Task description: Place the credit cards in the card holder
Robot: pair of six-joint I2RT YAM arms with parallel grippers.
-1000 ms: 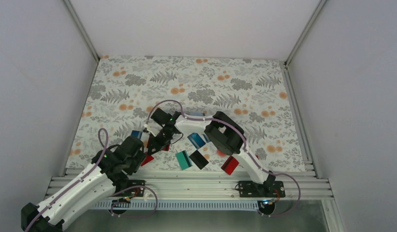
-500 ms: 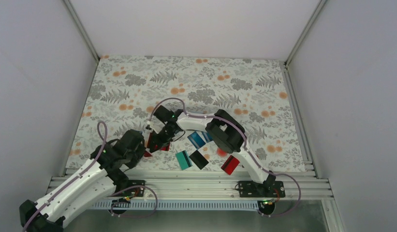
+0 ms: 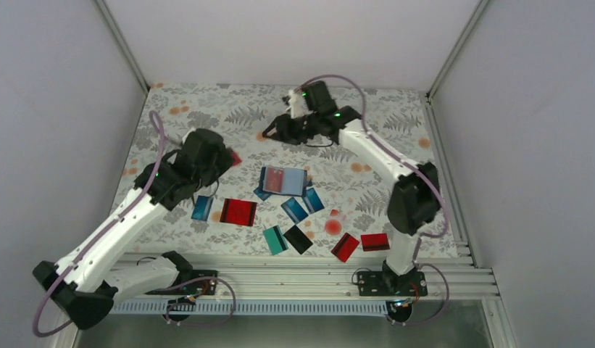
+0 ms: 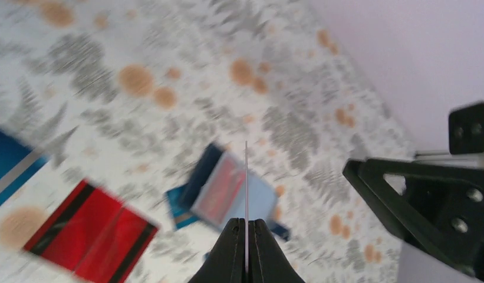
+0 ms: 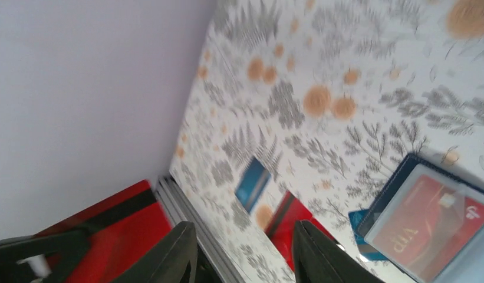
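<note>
Oddly, the left pincer [image 4: 246,225] is pinching a thin red plastic card with a dark stripe [image 4: 246,177] that its own wrist camera is showing only as an edge-on sliver, its colour unreadable. The overhead view is giving just a red corner past the raised wrist, while the right wrist view is catching the red face and stripe, blurred and cut off at the lower left. The right pincer [image 5: 244,231] is hovering over the far part of the floral-printed worktop [image 3: 367,116], fingers spread with nothing between them. The dark navy folding card holder [image 3: 283,181] is lying open near the middle. Only the right wrist view is showing the VIP lettering on the red card in its clear pocket, with the frame edge cropping the holder there. Loose red, blue, teal and black plastic cards [image 3: 238,212] are lying beside it and nearer the arms, one blue card partly tucked under the holder, and both wrist views are smeared.
</note>
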